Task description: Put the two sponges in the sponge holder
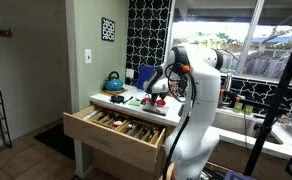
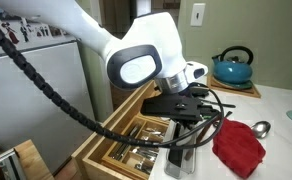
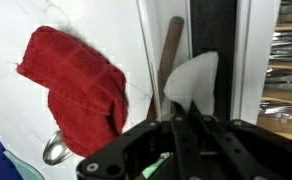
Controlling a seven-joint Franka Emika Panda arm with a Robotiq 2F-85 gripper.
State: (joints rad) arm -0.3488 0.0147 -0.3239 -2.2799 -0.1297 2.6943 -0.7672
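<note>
No sponge and no sponge holder shows in any view. My gripper [image 3: 187,122] points down over the counter's edge by the open drawer, and it also shows in both exterior views [image 2: 187,125] [image 1: 158,92]. Its fingers are closed together on the lower tip of a white spatula [image 3: 193,78]. The spatula shows as a pale shape hanging under the fingers in an exterior view [image 2: 180,162].
A crumpled red cloth [image 3: 78,85] [image 2: 238,148] lies on the white counter beside the gripper, with a metal spoon [image 3: 54,150] [image 2: 261,128] at its edge. A blue kettle [image 2: 232,68] [image 1: 113,80] stands at the back. The open drawer [image 2: 136,140] [image 1: 126,125] holds several utensils.
</note>
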